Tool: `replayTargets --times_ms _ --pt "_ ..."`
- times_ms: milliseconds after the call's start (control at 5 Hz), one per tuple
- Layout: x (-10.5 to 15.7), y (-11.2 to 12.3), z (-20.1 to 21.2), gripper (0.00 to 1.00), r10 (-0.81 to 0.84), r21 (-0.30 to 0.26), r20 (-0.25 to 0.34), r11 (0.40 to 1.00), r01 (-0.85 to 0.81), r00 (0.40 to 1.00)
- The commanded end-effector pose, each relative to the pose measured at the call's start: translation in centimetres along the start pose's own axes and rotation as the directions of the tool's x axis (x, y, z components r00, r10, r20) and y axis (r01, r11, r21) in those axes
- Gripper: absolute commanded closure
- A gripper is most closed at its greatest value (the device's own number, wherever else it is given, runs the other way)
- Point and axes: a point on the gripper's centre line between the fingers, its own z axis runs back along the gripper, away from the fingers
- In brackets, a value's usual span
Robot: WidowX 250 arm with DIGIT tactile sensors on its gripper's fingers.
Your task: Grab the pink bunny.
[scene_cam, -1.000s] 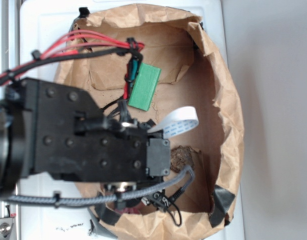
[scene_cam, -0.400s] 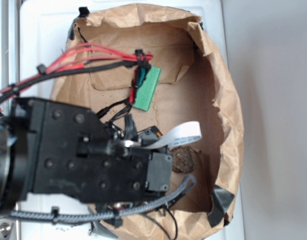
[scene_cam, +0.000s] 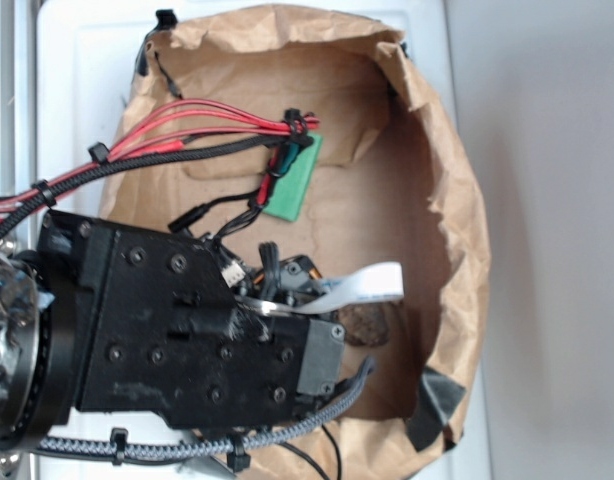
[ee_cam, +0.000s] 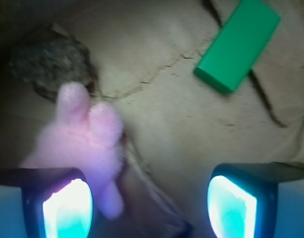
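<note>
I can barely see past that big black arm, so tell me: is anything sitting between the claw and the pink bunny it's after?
Nothing visible does. In the wrist view the pink bunny lies right at one finger of the open gripper, off-centre. The brown lump lies beyond it and the green block off to the other side.

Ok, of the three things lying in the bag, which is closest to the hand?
The pink bunny, right against one finger of the open hand. The brown lump and green block lie farther off.
</note>
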Motion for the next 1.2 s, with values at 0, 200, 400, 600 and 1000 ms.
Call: replayTargets --times_ms 0,200,400,600,1000 --pt "0.4 -0.4 1.4 0.0 -0.028 -0.04 0.034 0.999 0.03 0.999" --pt "0.4 -0.4 1.4 0.0 -0.028 -0.04 0.034 0.999 0.03 0.999" --pt "1.7 -0.4 0.3 0.0 0.004 -0.113 0.04 0.994 0.001 0.999" --pt "2.1 -1.3 -0.7 0.0 0.03 -0.107 0.031 0.994 -0.026 0.999" --pt "0.3 -2.6 -2.8 0.0 0.008 -0.05 0.048 0.999 -0.005 0.999"
